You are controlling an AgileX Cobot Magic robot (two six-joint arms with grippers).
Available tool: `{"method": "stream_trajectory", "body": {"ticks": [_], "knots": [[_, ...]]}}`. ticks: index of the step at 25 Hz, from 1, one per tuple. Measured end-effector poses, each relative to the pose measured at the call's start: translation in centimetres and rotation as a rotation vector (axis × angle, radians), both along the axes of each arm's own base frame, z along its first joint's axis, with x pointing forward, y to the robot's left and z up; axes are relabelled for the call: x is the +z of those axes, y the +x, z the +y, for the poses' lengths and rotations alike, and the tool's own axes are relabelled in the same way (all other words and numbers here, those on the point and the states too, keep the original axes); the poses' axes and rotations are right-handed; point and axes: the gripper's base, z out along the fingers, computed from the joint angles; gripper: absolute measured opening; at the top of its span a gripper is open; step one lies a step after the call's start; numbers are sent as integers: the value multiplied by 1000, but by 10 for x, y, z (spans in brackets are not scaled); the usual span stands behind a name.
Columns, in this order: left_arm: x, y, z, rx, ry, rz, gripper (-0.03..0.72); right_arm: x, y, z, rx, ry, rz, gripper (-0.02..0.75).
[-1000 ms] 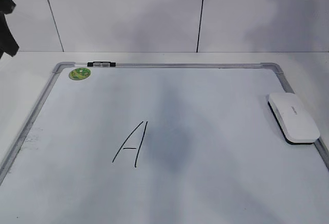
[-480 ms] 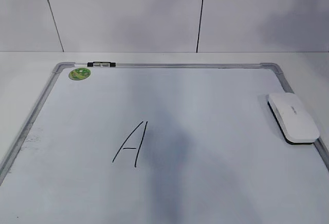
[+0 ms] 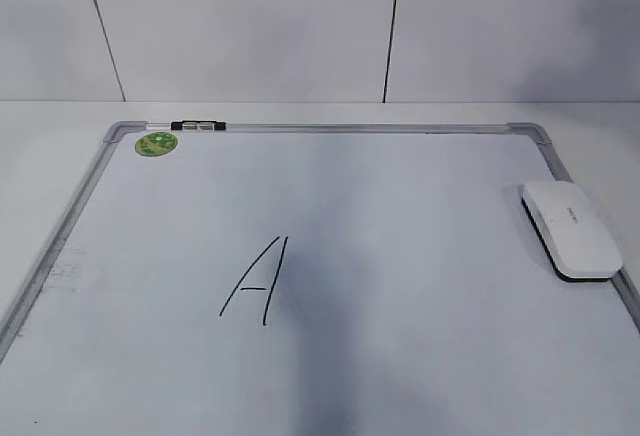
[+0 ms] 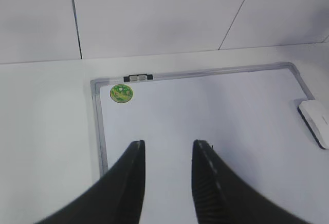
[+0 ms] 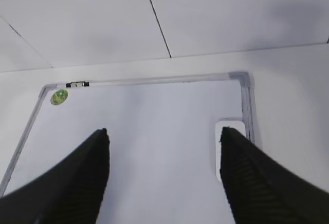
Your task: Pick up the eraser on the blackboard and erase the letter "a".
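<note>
The blackboard (image 3: 430, 196) is a white dry-erase board in a silver frame, lying flat. The eraser (image 3: 570, 228), white with a black underside, lies on it by the right frame edge. A tall capital "A" (image 3: 255, 281) is written left of centre; no small letter "a" shows on the board. Neither gripper is in the exterior view. My left gripper (image 4: 168, 147) is open and empty, high above the board's left part (image 4: 216, 111); the eraser (image 4: 314, 121) is far to its right. My right gripper (image 5: 163, 134) is wide open and empty above the board (image 5: 154, 111); its right finger partly covers the eraser (image 5: 234, 124).
A round green sticker (image 3: 155, 142) sits in the board's far left corner, with a small black-and-silver clip (image 3: 197, 126) on the far frame. The board lies on a white table against a white panelled wall (image 3: 300, 26).
The dark arm parts at the exterior view's top corners a second ago have left the view. The shadows on the board have shifted. The eraser has not moved.
</note>
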Motion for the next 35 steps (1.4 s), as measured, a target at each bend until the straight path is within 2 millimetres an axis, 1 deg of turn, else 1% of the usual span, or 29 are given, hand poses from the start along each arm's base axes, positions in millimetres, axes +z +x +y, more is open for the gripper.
{"method": "stream_trajectory", "body": {"ticks": [3,10,12,13,15,18,23,27,30,35], "knots": [[9,-26,0,-4,-4,-66,235,-21,-20,-1,5,5,37,540],[23,-85,-3,-43,-45,-205,235,-66,-75,-4,29,9,52,540],[26,-103,-5,-60,-58,-247,235,-76,-90,-5,43,8,38,540],[26,-110,-6,-73,-66,-260,235,-81,-95,-6,44,4,38,540],[22,-124,-7,-96,-80,-277,235,-89,-104,-8,50,-1,31,540],[5,-137,-7,-117,-89,-263,235,-101,-113,-9,51,-4,32,540],[-38,-154,-6,-126,-89,-209,235,-120,-124,-9,64,10,38,540],[-73,-160,-5,-129,-83,-156,235,-136,-133,-10,63,11,39,540],[-96,-164,-4,-135,-78,-125,235,-149,-139,-11,62,10,39,540],[-125,-166,0,-127,-45,-86,235,-170,-146,-15,41,-16,41,540]]}}
